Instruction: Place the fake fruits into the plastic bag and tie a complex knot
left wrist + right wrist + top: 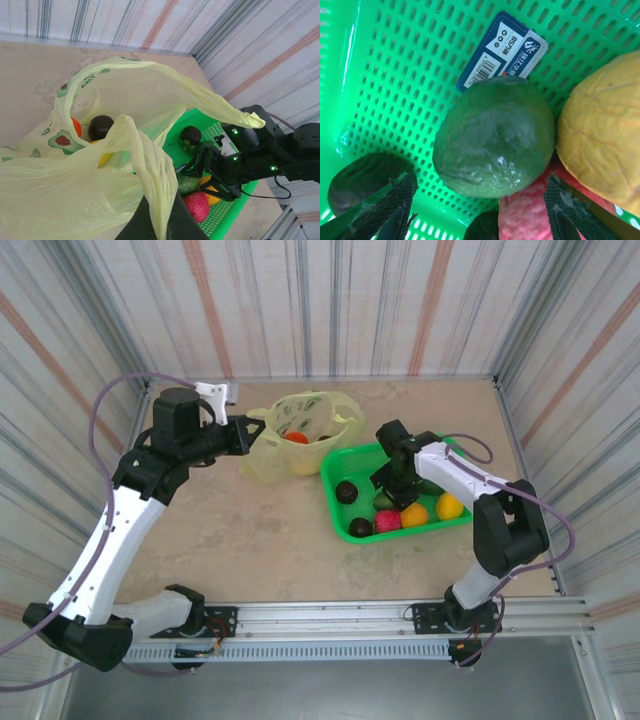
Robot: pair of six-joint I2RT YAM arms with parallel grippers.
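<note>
Right fingers (385, 207) spread open over green fruit (495, 137) in green basket (395, 75), left fingers (132, 230) pinched shut on plastic bag (150, 165) rim.

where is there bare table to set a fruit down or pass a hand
Widest bare table lies between the left arm, the plastic bag and the green basket, down to the rail. A smaller patch sits behind the basket. Crowded: the basket's near side, fake fruits packed around the right gripper.

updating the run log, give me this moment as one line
left gripper: shut on plastic bag rim | right gripper: open over green fruit in basket | bag: partly filled
</note>
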